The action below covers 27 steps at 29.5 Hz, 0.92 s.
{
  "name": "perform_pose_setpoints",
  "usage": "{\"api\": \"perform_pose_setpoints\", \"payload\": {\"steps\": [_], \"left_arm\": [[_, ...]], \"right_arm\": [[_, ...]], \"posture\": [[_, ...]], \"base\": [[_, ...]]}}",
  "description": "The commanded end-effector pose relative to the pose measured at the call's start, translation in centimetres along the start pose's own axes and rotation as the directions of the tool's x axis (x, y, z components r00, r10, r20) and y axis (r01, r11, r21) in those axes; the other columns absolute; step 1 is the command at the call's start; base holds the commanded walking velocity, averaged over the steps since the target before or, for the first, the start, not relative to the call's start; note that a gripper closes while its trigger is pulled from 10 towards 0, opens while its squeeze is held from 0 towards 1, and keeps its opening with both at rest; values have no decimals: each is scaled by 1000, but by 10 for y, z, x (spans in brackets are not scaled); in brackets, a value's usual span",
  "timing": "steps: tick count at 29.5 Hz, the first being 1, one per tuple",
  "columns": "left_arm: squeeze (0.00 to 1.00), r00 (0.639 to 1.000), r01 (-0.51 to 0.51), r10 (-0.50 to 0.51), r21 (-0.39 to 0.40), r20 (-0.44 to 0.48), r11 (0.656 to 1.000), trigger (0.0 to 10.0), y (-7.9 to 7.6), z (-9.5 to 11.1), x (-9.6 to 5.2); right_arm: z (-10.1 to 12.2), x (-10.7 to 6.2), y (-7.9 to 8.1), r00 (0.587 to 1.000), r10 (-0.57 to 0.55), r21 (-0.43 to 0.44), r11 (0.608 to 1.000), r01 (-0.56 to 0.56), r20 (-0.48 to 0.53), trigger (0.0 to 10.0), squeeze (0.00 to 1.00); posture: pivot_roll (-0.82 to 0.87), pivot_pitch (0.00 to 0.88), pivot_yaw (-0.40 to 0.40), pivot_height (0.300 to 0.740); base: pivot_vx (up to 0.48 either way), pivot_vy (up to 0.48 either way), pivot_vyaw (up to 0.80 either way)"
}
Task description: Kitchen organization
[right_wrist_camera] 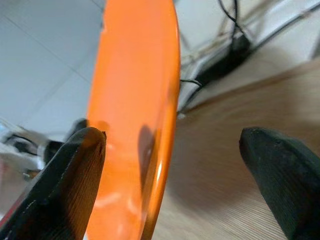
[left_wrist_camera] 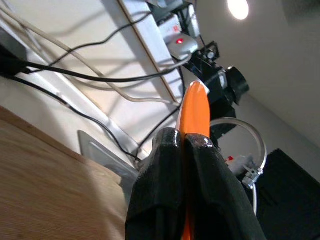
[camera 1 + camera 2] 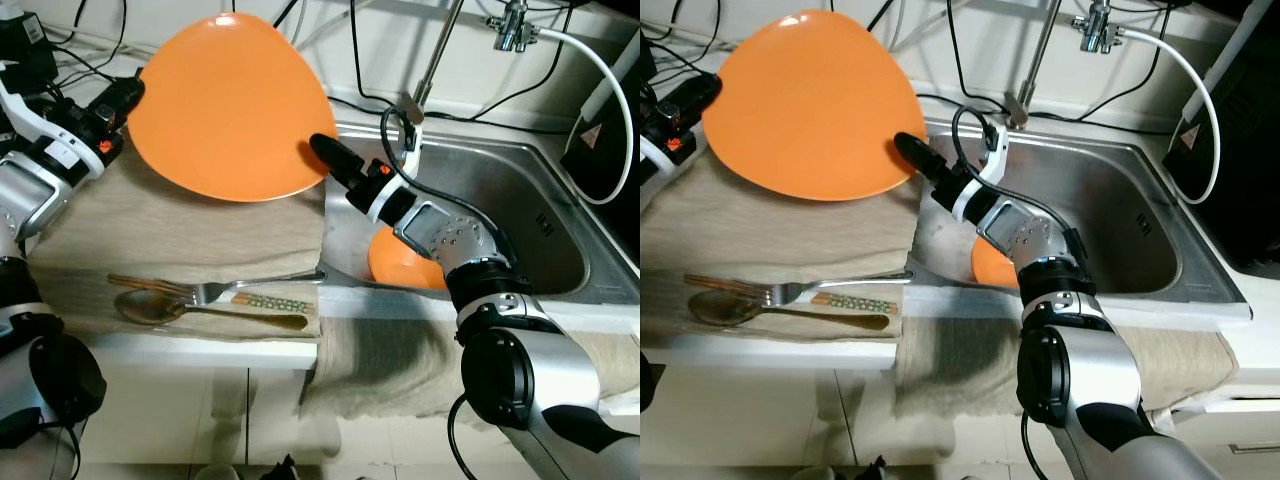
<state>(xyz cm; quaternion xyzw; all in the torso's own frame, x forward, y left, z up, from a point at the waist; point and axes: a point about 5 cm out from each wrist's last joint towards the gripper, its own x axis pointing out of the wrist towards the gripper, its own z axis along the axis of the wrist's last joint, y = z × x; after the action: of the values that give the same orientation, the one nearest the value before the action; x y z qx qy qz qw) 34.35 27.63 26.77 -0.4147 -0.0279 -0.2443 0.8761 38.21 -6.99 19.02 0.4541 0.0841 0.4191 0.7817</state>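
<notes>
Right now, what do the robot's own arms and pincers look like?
Both arms are silver metal with rounded black joints. The right arm has a perforated silver shell, a white ring at the wrist and a black cable looping over it. The right pincer and left pincer have long, glossy black fingers. The left wrist is white and black with small red marks.

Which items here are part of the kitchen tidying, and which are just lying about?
In play: orange plate, held at its rim by the left gripper; right gripper open at its other edge; orange bowl in the sink; fork and spoon on the cloth.

Lying about: faucet, cables.
</notes>
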Motion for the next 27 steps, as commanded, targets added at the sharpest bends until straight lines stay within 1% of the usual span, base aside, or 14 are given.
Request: {"api": "perform_pose_setpoints", "payload": {"steps": [1,2,10,17,18,20,22,23,24,27], "left_arm": [[0,997,72,-72,1,8,997,0,-10,2,2],[0,997,72,-72,0,7,997,0,-10,1,2],[0,997,77,-77,-10,0,997,0,-13,-4,1],[0,995,98,-99,-33,-20,995,0,-18,-20,-1],[0,995,98,-99,-33,-20,995,0,-18,-20,-1],[0,994,103,-104,-44,-29,994,0,-19,-29,-3],[0,994,103,-104,-44,-29,994,0,-19,-29,-3],[0,994,104,-106,-47,-41,993,0,-21,-35,-5],[0,994,104,-106,-47,-41,993,0,-21,-35,-5],[0,993,106,-109,-46,-53,993,0,-23,-44,-11]], "right_arm": [[9,-3,3,999,29,8,1000,-29,40,2118,0],[9,-4,3,998,33,14,999,-34,44,0,0],[10,-11,8,993,91,47,994,-95,68,0,0],[3,-24,12,991,119,61,991,-123,64,0,0],[3,-24,12,991,119,61,991,-123,64,0,0],[-2,-32,14,992,115,58,991,-118,58,0,0],[-2,-32,14,992,115,58,991,-118,58,0,0],[-5,-39,18,992,116,58,991,-119,58,0,0],[-5,-39,18,992,116,58,991,-119,58,0,0],[-8,-54,26,991,113,60,991,-117,72,0,0]], "posture": [[-4,0,-127,740],[-4,0,-127,740],[-5,0,-119,740],[-10,0,-107,740],[-10,0,-107,740],[-16,0,-100,740],[-16,0,-100,740],[-20,0,-94,740],[-20,0,-94,740],[-25,0,-87,740]], "base": [[0,0,0],[0,0,0],[0,0,0],[0,0,0],[0,0,0],[0,0,0],[0,0,0],[0,0,0],[0,0,0],[0,0,0]]}}
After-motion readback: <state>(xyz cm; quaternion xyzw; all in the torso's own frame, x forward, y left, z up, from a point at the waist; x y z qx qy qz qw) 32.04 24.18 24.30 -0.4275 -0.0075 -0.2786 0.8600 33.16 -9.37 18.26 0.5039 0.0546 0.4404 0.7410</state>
